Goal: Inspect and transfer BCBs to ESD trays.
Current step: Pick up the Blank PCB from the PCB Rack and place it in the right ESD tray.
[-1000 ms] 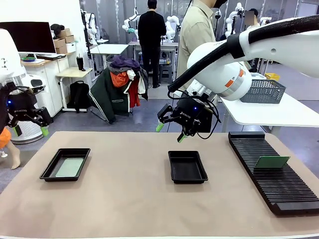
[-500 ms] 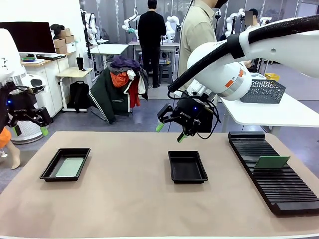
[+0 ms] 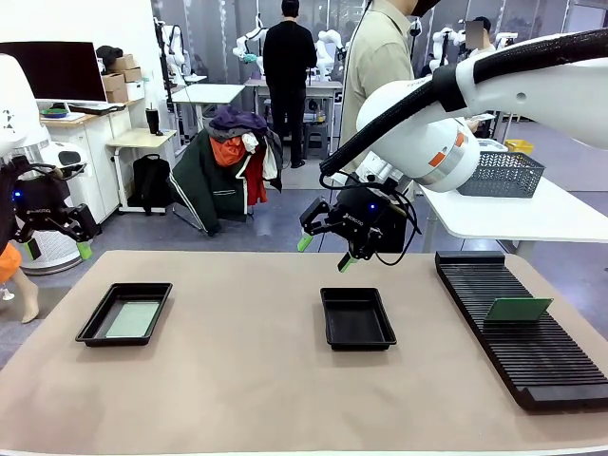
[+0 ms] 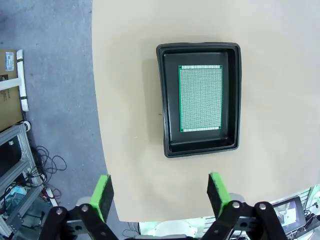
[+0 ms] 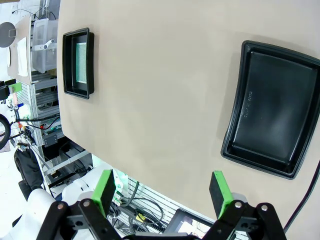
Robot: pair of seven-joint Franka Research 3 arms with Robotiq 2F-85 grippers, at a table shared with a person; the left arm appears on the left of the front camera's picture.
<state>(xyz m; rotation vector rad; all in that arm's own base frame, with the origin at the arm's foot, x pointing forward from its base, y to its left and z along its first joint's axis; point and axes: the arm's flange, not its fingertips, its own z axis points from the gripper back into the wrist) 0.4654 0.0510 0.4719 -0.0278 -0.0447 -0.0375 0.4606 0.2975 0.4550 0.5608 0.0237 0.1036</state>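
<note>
Showing one green, finely gridded BCB (image 4: 200,98) flat in the ESD tray (image 3: 95,314) at lower left, a second BCB (image 3: 518,309) seemingly propped in the slotted rack (image 3: 532,353) at right; left gripper (image 3: 59,249) and right gripper (image 3: 324,253) splayed wide, empty.

Bright, even light falls from above, and the tan counter (image 3: 237,380) is lit flatly, with no hot spots. Shadows are soft and short: only a faint dark fringe hugs the empty tray (image 3: 359,346). The white shell of the right arm (image 3: 532,85) comes close to washing out. The front view is sharp from near to far. In the right wrist view the tray's glossy floor carries a pale, milky sheen. Both wrist views bend straight edges toward the corners. The board (image 4: 200,98) is crisp, its fine grid readable, while the left pincer (image 4: 160,187) looks stretched by the wide lens.
</note>
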